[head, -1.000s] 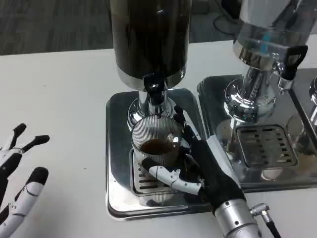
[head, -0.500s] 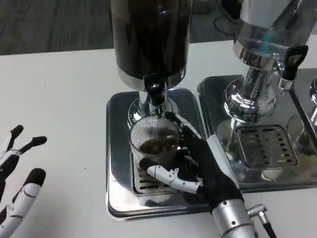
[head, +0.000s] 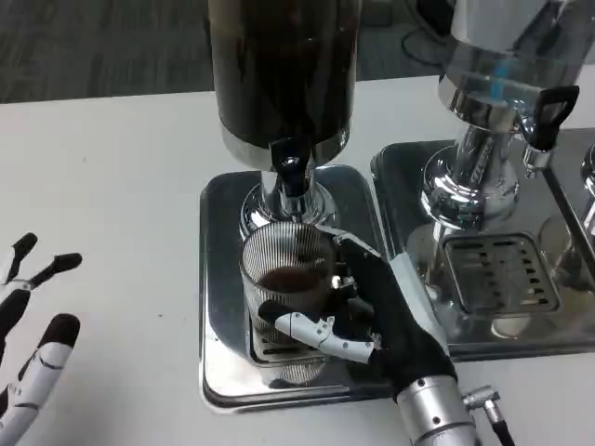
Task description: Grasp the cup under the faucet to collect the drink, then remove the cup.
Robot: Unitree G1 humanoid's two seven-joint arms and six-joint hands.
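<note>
My right hand (head: 372, 307) is wrapping the cup (head: 286, 279), and the faucet (head: 290, 173) of the dark dispenser (head: 282, 70) is hanging just over the cup's rim at twelve o'clock, blocking any straight lift. The second dispenser (head: 483, 139) and its steel tray (head: 483, 279) are crowding three o'clock. Bare white table (head: 112, 186) is lying open toward nine o'clock, where my left hand (head: 33, 344) is hovering with fingers spread. Six o'clock is standing free beyond the drip tray (head: 218, 279) edge.
</note>
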